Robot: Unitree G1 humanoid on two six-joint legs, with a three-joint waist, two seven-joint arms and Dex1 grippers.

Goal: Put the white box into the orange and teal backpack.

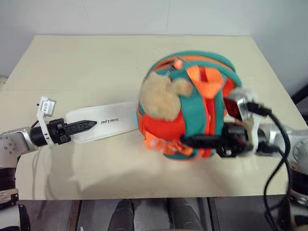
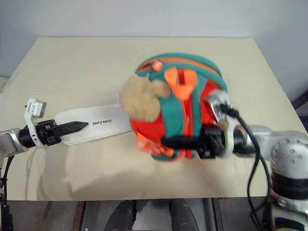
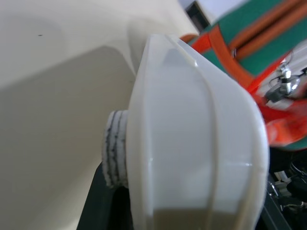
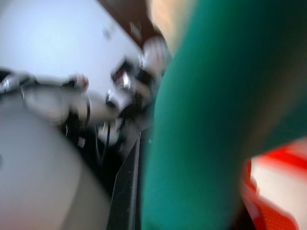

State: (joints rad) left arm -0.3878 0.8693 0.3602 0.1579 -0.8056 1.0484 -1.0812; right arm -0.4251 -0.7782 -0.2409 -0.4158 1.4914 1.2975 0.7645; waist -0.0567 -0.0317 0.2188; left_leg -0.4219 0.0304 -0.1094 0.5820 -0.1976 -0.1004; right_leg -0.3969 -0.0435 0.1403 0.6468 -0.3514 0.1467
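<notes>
The orange and teal backpack (image 1: 192, 110) stands on its side right of the table's middle, with a tan plush toy (image 1: 161, 96) on its left face. The white box (image 1: 113, 124) is held just off the table to its left, its right end touching the backpack. My left gripper (image 1: 85, 127) is shut on the box's left end; in the left wrist view the box (image 3: 192, 143) rests against a grey pad (image 3: 114, 148). My right gripper (image 1: 187, 141) reaches in from the right and is shut on the backpack's lower teal edging (image 4: 206, 120).
The beige table (image 1: 96, 62) has bare surface behind the box and at its far left. Its front edge runs well below both grippers. A black cable (image 1: 279, 144) loops off my right wrist near the table's right edge.
</notes>
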